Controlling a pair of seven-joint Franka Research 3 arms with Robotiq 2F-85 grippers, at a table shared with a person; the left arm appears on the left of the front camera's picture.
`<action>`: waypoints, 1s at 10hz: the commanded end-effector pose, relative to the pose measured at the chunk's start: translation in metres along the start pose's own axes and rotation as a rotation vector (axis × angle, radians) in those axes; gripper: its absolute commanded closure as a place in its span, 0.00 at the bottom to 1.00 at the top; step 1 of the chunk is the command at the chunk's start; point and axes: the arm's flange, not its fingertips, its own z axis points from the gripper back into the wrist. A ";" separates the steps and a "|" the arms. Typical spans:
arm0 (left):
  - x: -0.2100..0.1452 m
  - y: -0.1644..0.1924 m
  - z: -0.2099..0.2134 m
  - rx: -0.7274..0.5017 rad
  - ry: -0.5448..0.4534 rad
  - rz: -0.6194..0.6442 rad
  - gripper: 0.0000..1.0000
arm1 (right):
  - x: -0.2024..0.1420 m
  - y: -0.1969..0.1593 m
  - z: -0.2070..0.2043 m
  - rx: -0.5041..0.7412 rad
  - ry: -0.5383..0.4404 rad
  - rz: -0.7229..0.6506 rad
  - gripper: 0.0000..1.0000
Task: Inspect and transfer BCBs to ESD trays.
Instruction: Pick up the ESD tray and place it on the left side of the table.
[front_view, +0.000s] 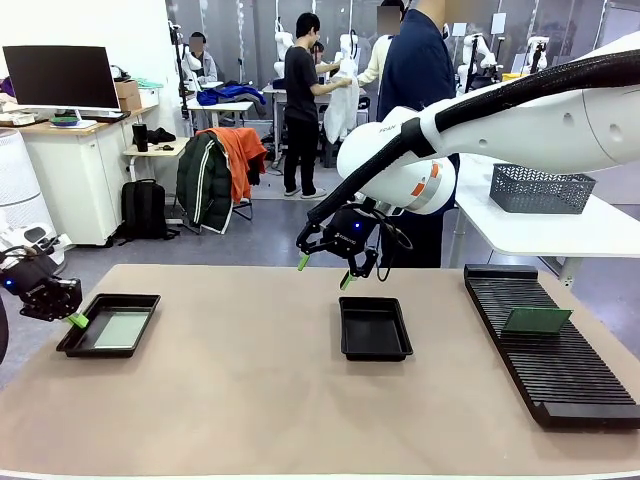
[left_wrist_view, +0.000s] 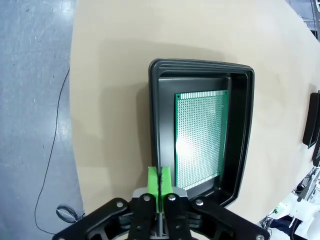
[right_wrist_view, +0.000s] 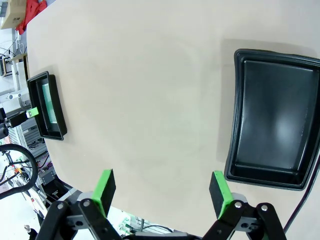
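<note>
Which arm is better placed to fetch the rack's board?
Right, probably: right end effector open by the empty tray, near the board on the rack; left end effector shut at the filled tray.

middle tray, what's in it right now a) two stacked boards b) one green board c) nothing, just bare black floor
c: the middle tray shows a bare black floor in both the front and the right wrist views, while the one board that lies in a tray is in the left tray.
</note>
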 end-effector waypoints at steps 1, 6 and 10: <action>-0.009 -0.005 -0.003 -0.007 -0.040 -0.030 0.97 | 0.000 0.001 -0.002 -0.025 -0.011 -0.013 0.00; 0.000 0.000 0.000 0.000 0.000 0.000 0.97 | 0.000 0.001 -0.002 -0.025 -0.011 -0.013 0.00; 0.000 0.000 0.000 0.000 0.000 0.000 0.97 | 0.000 0.001 -0.002 -0.025 -0.011 -0.013 0.00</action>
